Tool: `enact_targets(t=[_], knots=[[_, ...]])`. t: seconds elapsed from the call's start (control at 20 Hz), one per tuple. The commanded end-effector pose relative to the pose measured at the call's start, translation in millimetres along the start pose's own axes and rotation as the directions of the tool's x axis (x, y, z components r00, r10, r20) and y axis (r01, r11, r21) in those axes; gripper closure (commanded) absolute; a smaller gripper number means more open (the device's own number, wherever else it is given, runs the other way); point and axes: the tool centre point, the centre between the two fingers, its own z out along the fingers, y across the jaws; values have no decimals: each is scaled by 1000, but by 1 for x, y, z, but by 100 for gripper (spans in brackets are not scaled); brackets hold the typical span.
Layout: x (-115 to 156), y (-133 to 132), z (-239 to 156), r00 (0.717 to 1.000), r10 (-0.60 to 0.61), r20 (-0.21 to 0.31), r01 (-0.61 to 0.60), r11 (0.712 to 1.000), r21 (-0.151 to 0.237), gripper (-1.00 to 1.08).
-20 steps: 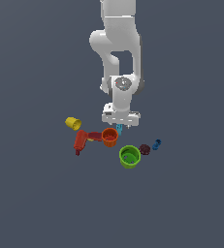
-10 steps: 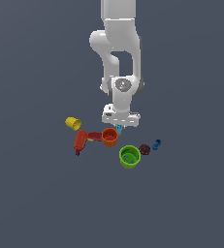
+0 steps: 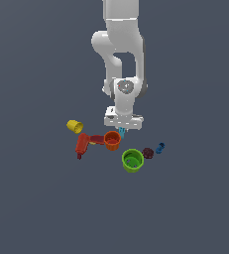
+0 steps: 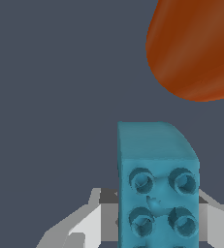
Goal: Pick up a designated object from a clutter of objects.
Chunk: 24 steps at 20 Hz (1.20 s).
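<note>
The white arm reaches down so its gripper (image 3: 122, 131) sits at a small teal block (image 3: 121, 132) just beside the orange cup (image 3: 112, 140), with the red tool (image 3: 82, 143), yellow cup (image 3: 75, 126), green cup (image 3: 132, 160), maroon lump (image 3: 147, 153) and small blue piece (image 3: 159, 148) scattered nearby.

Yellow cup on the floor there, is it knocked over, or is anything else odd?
The yellow cup lies on its side, apart from the others, while the orange cup and green cup stand upright. Nothing looks spilled or broken.
</note>
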Motion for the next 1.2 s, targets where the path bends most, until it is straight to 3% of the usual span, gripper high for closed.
enact_targets(t=[0.0,0.5,1.15], knots=[[1,1,-3,1000,0,-1,0,1000,0,108],[5,13,-41,1000,0,-1,0,1000,0,108],[15,42,-137,1000,-1,0,1,1000,3,108]])
